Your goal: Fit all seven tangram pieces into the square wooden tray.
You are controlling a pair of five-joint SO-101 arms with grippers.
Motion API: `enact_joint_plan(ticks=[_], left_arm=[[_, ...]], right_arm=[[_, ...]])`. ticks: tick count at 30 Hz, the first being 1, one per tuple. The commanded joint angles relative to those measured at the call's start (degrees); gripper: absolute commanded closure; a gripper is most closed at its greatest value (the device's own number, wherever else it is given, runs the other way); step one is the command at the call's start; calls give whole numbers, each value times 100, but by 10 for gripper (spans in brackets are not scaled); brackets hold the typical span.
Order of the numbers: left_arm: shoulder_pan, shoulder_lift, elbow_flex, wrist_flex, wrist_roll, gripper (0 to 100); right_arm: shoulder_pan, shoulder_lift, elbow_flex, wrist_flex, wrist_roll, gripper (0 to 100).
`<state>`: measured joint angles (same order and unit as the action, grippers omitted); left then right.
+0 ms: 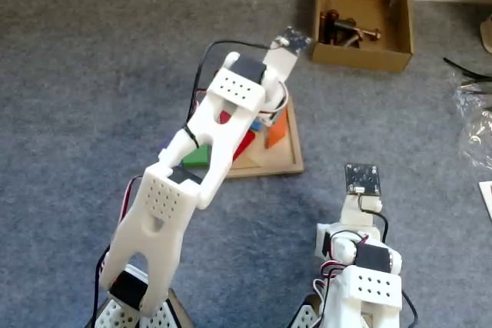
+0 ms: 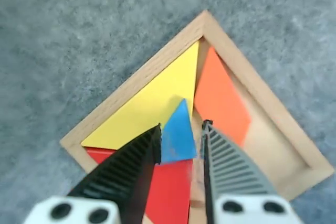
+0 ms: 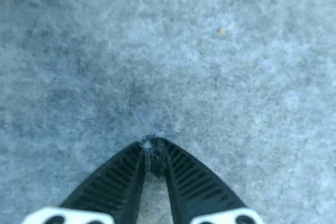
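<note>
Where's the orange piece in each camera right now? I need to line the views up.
High view: the orange piece lies in the wooden tray, along its right rim, just past the left arm's wrist.
Left wrist view: the orange piece sits between the yellow triangle and bare tray floor.
Right wrist view: grey carpet ahead of the right gripper.
Shared landmark: the tray's pale wooden rim.
</note>
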<state>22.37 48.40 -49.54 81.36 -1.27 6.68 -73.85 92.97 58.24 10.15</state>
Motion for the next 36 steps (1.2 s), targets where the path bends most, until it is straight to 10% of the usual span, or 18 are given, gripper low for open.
enact_joint_plan(ticks=[1, 8, 23, 36], left_arm=[[22, -637, -189, 149, -35, 875], [40, -848, -189, 396, -44, 869], [-435, -435, -163, 870, -2769, 754], [-382, 66, -189, 563, -3095, 751]], right_arm=[[189, -4, 180, 92, -18, 993], [189, -4, 180, 92, -18, 993], [189, -4, 180, 92, -18, 993], [189, -4, 180, 92, -18, 993]])
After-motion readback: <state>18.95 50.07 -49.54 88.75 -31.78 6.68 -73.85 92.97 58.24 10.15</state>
